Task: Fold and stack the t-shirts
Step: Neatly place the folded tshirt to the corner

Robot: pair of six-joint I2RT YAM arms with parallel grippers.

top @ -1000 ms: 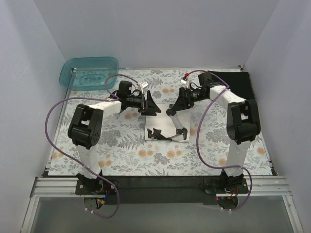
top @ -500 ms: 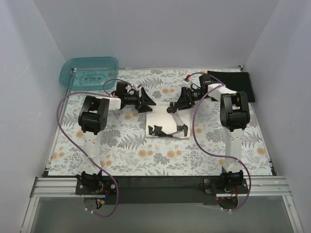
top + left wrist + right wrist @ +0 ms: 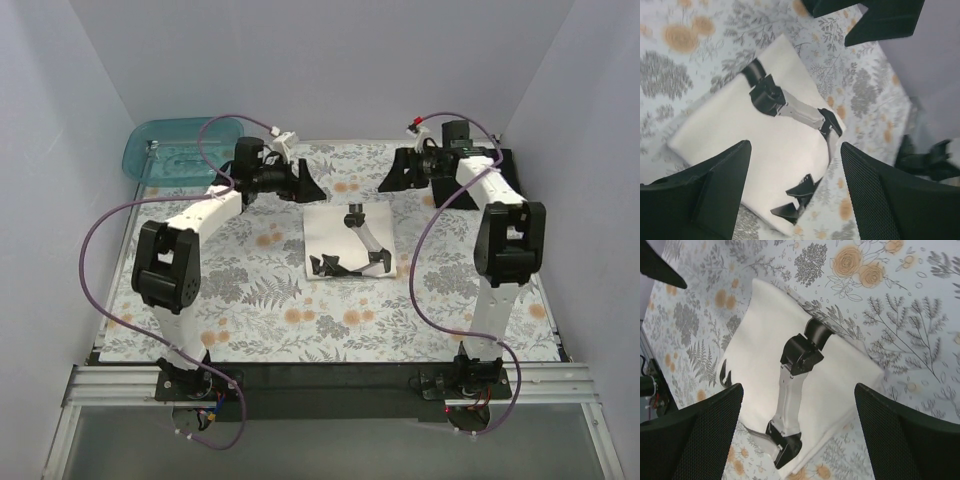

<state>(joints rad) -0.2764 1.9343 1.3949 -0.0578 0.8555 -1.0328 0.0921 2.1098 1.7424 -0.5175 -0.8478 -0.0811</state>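
The cream-white t-shirt [image 3: 330, 228] lies folded as a small rectangle at the middle of the table, with a printed picture of a robot arm on top. It shows in the left wrist view [image 3: 735, 135] and the right wrist view [image 3: 757, 347]. My left gripper [image 3: 308, 186] is open and empty, raised behind the shirt's far left corner [image 3: 795, 165]. My right gripper [image 3: 392, 178] is open and empty, raised behind its far right corner [image 3: 799, 395]. The black t-shirt [image 3: 511, 172] lies at the far right, mostly hidden behind my right arm.
A grey-and-orange floral cloth [image 3: 250, 290] covers the table. A translucent teal tub [image 3: 180, 150] stands at the far left corner. White walls close in the sides and back. The arms' cables loop out over the left and right of the table.
Both grippers have drawn back from the white shirt toward the far edge and moved apart. The shirt now lies flat and uncovered.
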